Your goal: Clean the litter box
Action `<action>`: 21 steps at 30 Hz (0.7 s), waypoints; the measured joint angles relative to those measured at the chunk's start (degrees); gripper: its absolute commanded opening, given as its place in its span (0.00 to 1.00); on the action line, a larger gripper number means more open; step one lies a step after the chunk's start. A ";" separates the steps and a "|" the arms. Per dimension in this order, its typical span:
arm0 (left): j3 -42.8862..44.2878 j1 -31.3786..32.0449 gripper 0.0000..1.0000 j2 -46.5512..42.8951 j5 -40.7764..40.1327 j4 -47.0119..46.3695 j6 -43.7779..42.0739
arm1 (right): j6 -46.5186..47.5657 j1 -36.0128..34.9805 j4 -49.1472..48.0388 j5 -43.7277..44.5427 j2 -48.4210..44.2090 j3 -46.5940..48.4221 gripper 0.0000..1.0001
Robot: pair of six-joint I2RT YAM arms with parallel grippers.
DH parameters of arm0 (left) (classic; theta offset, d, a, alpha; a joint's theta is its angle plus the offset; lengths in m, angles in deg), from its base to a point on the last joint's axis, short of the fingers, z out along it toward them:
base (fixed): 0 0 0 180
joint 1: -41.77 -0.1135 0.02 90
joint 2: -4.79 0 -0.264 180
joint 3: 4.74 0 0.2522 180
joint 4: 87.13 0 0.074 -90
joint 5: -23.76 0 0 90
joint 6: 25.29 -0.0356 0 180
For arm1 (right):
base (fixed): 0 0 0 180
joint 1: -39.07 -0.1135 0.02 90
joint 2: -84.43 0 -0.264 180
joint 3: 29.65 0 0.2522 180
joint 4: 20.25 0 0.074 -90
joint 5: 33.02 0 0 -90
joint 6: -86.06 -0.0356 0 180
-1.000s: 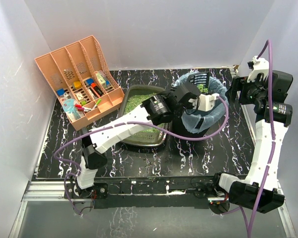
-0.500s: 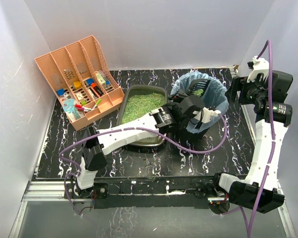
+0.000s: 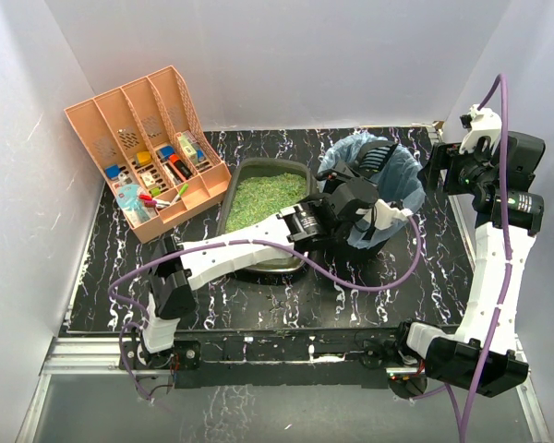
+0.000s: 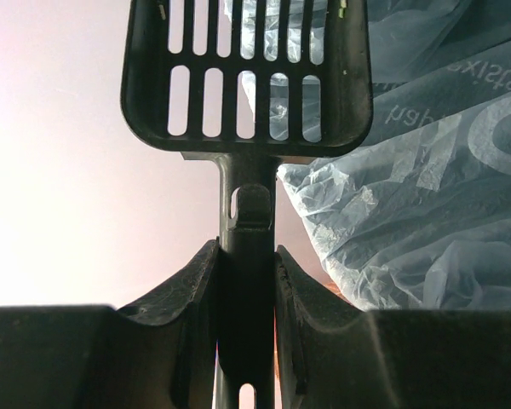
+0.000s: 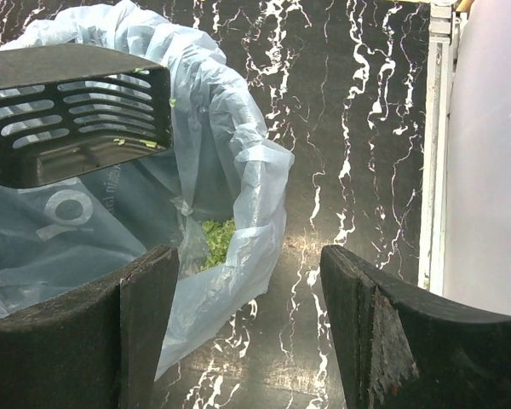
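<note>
Over the bag-lined bin [image 3: 408,185], we see the left gripper [image 4: 245,256] clamped on the handle of a black slotted scoop [image 4: 247,77], its 2 fingers pressed against either side. The right gripper [image 5: 249,281] hangs to the right of the bin, jaws spread wide and holding nothing. The litter box [image 3: 258,198], filled with green litter, sits on the marbled surface [image 3: 102,268] just left of the bin, near the peach organiser [image 3: 148,138].
</note>
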 measured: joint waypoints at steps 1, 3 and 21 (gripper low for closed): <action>0.17 0.00 0.00 -0.11 0.15 0.46 0.39 | 0.00 0.00 0.00 -0.11 0.00 0.00 0.73; 1.46 0.00 0.00 -0.15 0.94 2.73 2.27 | 0.00 0.00 0.00 -0.26 0.02 0.00 0.73; 5.31 -6.75 0.00 -16.61 18.56 22.86 28.72 | 0.00 0.00 0.37 -2.78 3.67 0.92 0.73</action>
